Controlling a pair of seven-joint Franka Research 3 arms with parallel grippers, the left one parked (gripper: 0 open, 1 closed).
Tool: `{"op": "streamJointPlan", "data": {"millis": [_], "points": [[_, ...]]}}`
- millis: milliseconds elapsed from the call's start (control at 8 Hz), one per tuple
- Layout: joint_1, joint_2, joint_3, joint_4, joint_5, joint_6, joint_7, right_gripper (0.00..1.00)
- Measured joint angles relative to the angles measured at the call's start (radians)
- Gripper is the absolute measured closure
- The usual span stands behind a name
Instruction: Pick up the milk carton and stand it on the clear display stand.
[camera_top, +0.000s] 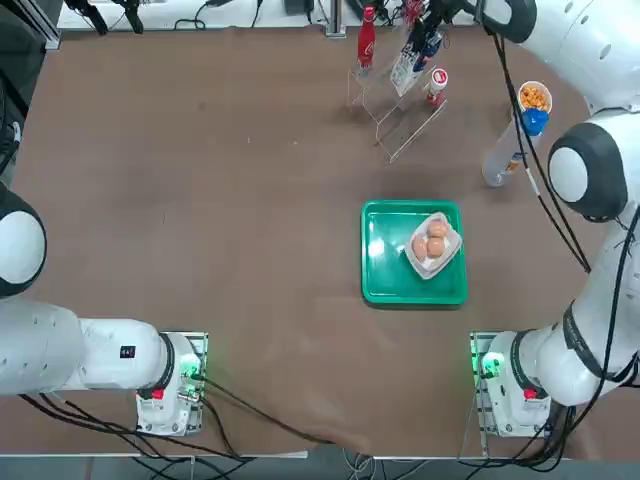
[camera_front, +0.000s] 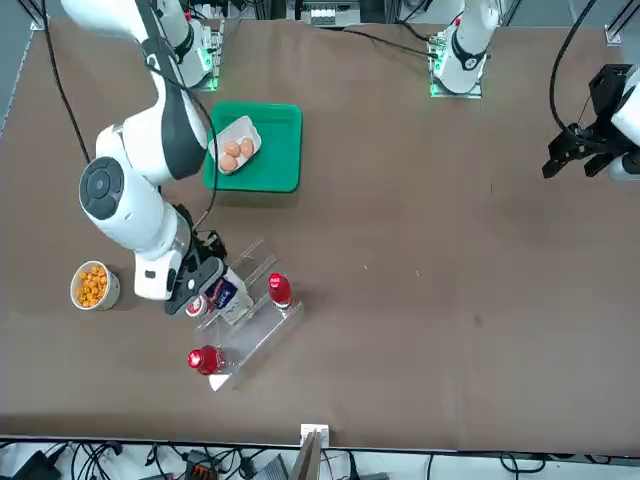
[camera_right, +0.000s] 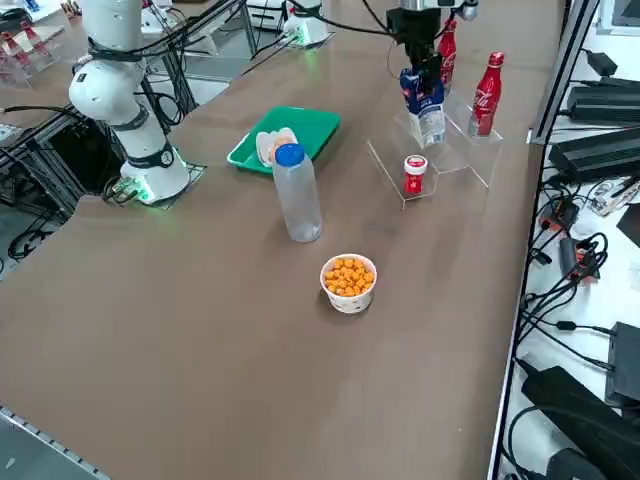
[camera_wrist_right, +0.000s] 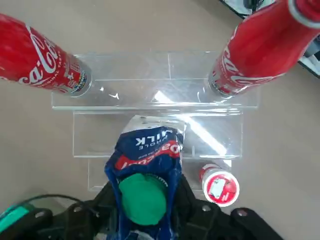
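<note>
Your right tool (camera_wrist_right: 142, 212) is gripping the milk carton (camera_wrist_right: 145, 172), its fingers closed on the sides, and you're holding it over the clear display stand (camera_wrist_right: 105, 132), between two red bottles.

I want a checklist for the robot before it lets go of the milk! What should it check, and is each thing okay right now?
1. Right gripper shut on the milk carton: ok.
2. Carton over the clear display stand: ok.
3. Carton's bottom resting flat on a step: cannot tell.
4. Both tall red bottles standing up: ok.
5. Small jar with the red and white lid standing up: ok.
6. Gripper open and away from the carton: not ok, it's holding on.
</note>
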Motion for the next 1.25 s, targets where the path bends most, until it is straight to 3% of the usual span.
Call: {"op": "streamJointPlan", "data": {"millis": [375,875,1000,1250], "points": [[0.011,0.005,0.0,0.001,-0.002,0.019,0.004,0.5],[0.016,0.021,0.0,0.001,-0.002,0.062,0.008,0.25],[0.016,0.023,0.0,0.001,-0.001,0.069,0.01,0.06],[0.019,0.023,0.0,0.006,-0.001,0.084,0.032,0.0]]}}
